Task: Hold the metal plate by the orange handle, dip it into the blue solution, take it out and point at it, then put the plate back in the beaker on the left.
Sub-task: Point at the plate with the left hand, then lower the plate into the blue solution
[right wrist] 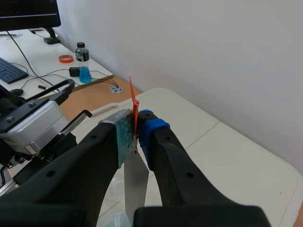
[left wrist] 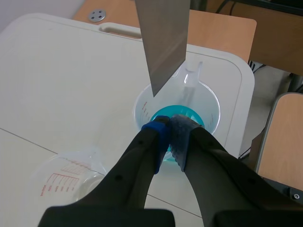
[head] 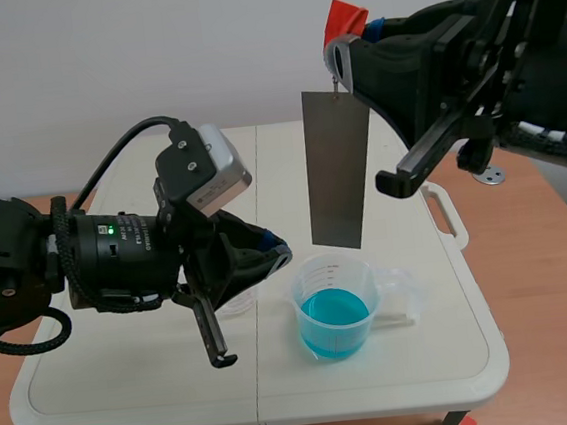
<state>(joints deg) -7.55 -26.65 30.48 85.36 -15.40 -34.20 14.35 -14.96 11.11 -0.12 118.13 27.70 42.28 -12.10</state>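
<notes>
A grey metal plate [head: 338, 167] hangs upright above the beaker of blue solution [head: 334, 311], its lower edge clear of the rim. My right gripper [head: 341, 54] is shut on the plate's orange handle [head: 345, 16], and the handle [right wrist: 134, 111] shows pressed between the pads in the right wrist view. My left gripper [head: 282, 254] is shut on nothing, its tips [left wrist: 169, 135] meeting just short of the plate's lower corner [left wrist: 163, 45] and to the left of the blue beaker [left wrist: 187, 111]. An empty clear beaker [left wrist: 66, 177] with red markings stands to the left, partly hidden by the left arm.
The white folding table [head: 127, 358] has a handle slot [head: 447, 215] at its right edge. A metal disc [head: 490, 175] lies on the wooden surface beyond. A desk with a small bottle of blue liquid [right wrist: 84, 66], cables and a keyboard is in the background.
</notes>
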